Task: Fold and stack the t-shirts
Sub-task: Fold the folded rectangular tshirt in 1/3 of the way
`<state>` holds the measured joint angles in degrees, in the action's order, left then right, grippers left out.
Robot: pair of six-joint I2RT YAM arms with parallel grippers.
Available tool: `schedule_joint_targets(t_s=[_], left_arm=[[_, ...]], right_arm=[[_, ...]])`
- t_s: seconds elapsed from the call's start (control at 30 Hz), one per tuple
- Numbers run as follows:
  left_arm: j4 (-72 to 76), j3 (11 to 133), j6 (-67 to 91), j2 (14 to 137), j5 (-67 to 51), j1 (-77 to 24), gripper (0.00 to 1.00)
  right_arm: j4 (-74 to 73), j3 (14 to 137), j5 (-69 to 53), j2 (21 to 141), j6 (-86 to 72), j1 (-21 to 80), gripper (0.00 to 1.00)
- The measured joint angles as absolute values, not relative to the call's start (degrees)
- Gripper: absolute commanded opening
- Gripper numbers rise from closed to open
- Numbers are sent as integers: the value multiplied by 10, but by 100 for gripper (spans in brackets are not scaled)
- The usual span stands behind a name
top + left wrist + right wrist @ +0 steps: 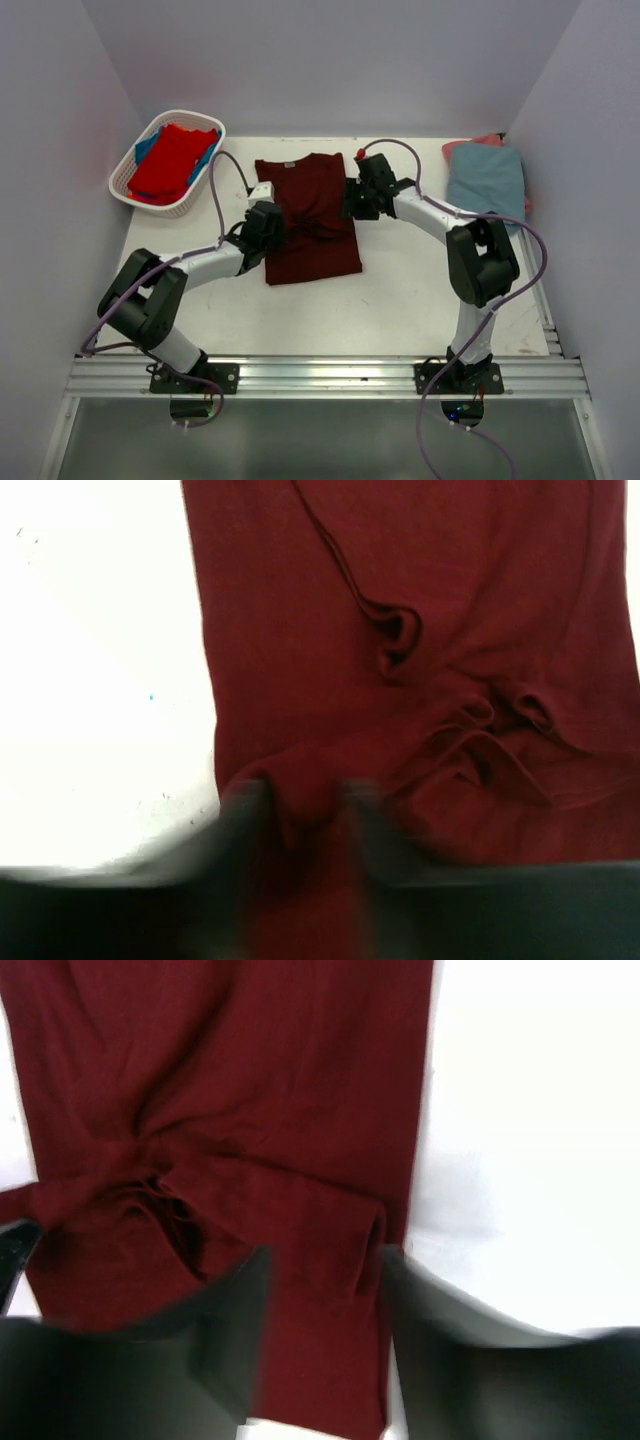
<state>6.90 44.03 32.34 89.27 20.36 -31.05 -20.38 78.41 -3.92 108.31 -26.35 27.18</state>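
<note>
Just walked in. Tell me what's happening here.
Two robot arms are folding a dark maroon t-shirt lying flat on the table, sleeves already in. The left gripper is at its left edge, the right gripper at its right edge, each with a ridge of cloth between its jaws; the right's stand apart, the left's do too. A folded grey-blue shirt lies on a pink shirt far right; a red shirt waits in the white basket.

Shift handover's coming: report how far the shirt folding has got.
Done: a grey-blue shirt lies folded on a pink shirt. In hand: the maroon shirt, sides turned in, with the left pincer and right pincer at its edges. Left: finish and stack it, then the red shirt and blue shirt in the basket.
</note>
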Motion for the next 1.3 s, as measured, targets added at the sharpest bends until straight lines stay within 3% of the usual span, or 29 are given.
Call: schedule_joint_targets(t_s=[0.07, 0.1, 0.37, 0.47, 0.53, 0.57, 0.6, 0.67, 0.7, 0.77, 0.8, 0.9, 1.0, 1.3], left_arm=[[70, 452, 319, 909, 203, -300, 97], [69, 455, 318, 911, 207, -296, 100], [55, 457, 319, 816, 223, -285, 100], [54, 456, 319, 780, 188, -285, 98], [59, 450, 320, 779, 156, -285, 92], [61, 442, 320, 781, 137, -285, 89], [64, 433, 321, 787, 114, -285, 82], [76, 415, 324, 807, 70, -285, 71], [82, 410, 325, 817, 50, -285, 58], [106, 400, 331, 848, 3, -286, 44], [120, 396, 337, 863, -20, -286, 30], [168, 390, 352, 905, -79, -289, 10], [201, 383, 365, 922, -117, -291, 0], [267, 381, 386, 919, -152, -328, 0]], right_arm=[[-208, 810, -36, 1103, -259, 266, 65], [-210, 825, -33, 1115, -257, 264, 66], [-202, 795, -20, 1101, -254, 259, 67], [-199, 739, -23, 1054, -251, 259, 57], [-194, 708, -37, 1020, -249, 259, 43], [-193, 703, -43, 1011, -248, 259, 14], [-190, 701, -50, 1004, -245, 259, 0], [-175, 703, -67, 1004, -250, 259, 0], [-171, 705, -77, 1006, -252, 259, 0], [-159, 708, -104, 1018, -257, 259, 0], [-149, 709, -121, 1026, -262, 259, 0], [-127, 714, -161, 1052, -277, 259, 0], [-111, 715, -190, 1076, -290, 260, 0], [-69, 691, -230, 1081, -316, 265, 0]])
